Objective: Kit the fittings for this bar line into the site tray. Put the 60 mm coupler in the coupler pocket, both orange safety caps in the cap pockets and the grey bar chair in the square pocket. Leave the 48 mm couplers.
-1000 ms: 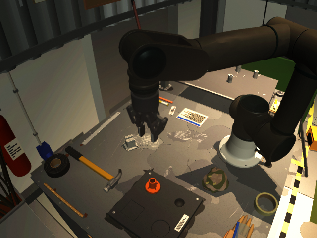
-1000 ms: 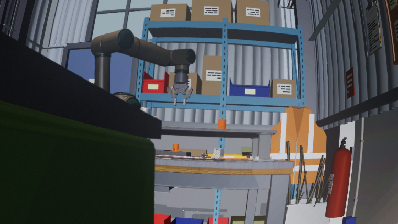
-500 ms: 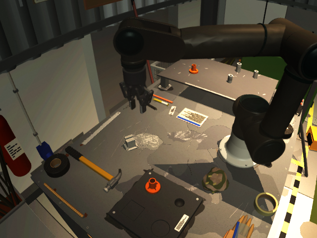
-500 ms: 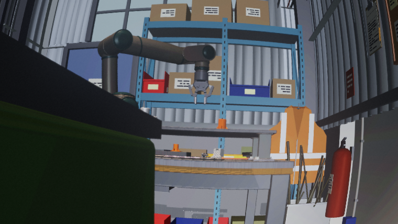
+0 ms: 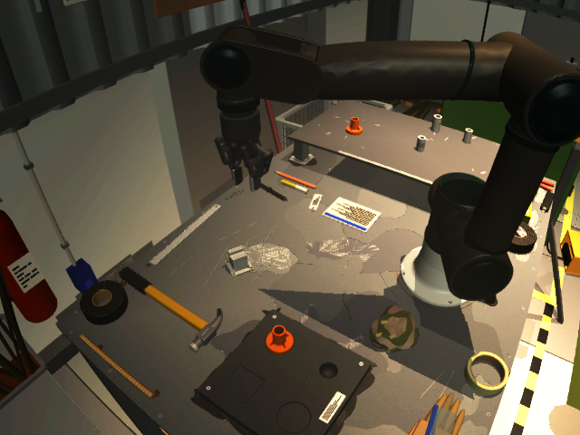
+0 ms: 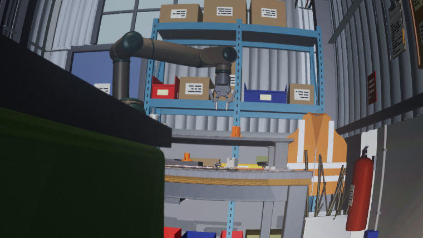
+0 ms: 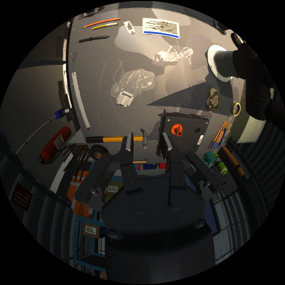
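The black site tray [image 5: 283, 380] lies at the near edge of the bench, with one orange safety cap [image 5: 279, 339] standing in a cap pocket; its square, large round and small round pockets are empty. A second orange cap [image 5: 354, 126] stands on the raised shelf at the back, with three grey couplers [image 5: 436, 122] [image 5: 420, 143] [image 5: 467, 135] to its right. The grey bar chair [image 5: 237, 260] sits mid-bench on a pale patch. My gripper [image 5: 244, 178] hangs high over the bench's far left part, open and empty.
Behind the bench stands the raised shelf on legs, and blue racking with boxes beyond. A hammer [image 5: 173, 308], tape roll [image 5: 103, 301], threaded rod [image 5: 115, 365] and steel rule lie left. Pencils, a card [image 5: 351, 213], a rag [image 5: 394, 328] and a tape ring [image 5: 487, 372] lie around the arm's base [image 5: 428, 276].
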Available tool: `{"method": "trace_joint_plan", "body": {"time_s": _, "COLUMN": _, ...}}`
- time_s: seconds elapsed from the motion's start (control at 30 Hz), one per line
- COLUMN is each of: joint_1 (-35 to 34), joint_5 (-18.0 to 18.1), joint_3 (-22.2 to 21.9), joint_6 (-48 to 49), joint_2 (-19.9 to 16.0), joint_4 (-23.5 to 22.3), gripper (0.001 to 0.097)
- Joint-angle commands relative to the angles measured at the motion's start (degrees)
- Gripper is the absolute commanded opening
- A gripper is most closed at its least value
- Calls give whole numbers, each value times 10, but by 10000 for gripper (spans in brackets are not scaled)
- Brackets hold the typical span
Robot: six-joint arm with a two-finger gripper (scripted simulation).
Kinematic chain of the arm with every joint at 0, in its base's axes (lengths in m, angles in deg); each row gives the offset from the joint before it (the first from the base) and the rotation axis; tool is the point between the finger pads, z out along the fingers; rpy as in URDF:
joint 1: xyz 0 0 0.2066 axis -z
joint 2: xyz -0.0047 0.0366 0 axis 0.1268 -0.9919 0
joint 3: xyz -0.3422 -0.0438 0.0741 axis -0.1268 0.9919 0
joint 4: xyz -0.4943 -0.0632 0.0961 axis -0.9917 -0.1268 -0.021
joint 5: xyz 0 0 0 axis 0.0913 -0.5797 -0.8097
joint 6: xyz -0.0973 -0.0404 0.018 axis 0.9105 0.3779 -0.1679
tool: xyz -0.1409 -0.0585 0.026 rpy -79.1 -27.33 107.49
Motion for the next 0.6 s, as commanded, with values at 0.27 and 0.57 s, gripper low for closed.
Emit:
{"method": "trace_joint_plan", "body": {"time_s": 0.27, "joint_1": 26, "joint_5": 0, "joint_3": 4, "joint_6": 26, "joint_2": 5, "joint_4": 0, "gripper": 480}}
{"method": "trace_joint_plan", "body": {"time_s": 0.57, "joint_1": 113, "joint_5": -1, "joint_3": 8, "joint_6": 112, "joint_2": 10, "joint_4": 0, "gripper": 480}}
